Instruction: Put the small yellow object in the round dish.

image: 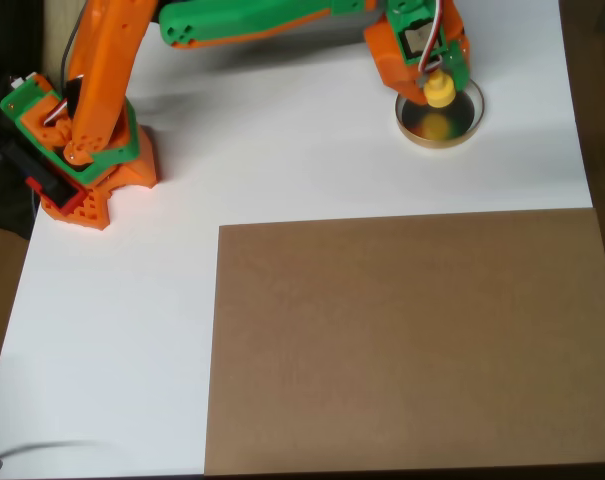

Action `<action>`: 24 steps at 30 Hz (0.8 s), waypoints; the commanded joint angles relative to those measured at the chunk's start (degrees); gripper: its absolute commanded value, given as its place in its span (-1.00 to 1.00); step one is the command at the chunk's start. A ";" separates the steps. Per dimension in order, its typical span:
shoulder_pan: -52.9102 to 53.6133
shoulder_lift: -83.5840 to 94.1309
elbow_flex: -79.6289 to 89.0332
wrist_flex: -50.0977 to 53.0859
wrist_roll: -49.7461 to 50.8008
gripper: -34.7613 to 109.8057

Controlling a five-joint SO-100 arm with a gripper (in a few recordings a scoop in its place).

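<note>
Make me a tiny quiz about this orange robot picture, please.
1. True or false: the small yellow object lies on the brown board.
2. What sits directly below the claw? A) the round dish B) the board C) the arm's base
3. What colour is the dish's rim?

Key: 1 false, it is at the claw, over the dish. 2 A. 3 pale tan.

white table [132, 330] | brown board [402, 345] lying flat; covers its lower right part
</note>
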 commanded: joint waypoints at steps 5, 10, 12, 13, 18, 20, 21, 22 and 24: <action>0.18 3.34 1.23 1.14 -2.11 -0.21; 3.34 8.96 4.83 0.53 -4.92 -0.18; 4.92 12.48 6.86 0.53 -7.12 -0.17; 5.80 14.33 8.00 0.53 -8.26 -0.17; 8.88 23.55 12.22 1.32 -13.10 -0.16; 9.67 26.28 13.54 2.20 -14.85 -0.16; 10.02 27.77 14.85 2.46 -15.73 -0.16; 10.46 29.62 16.70 2.55 -16.70 -0.16; 11.51 33.40 21.18 2.55 -18.46 -0.16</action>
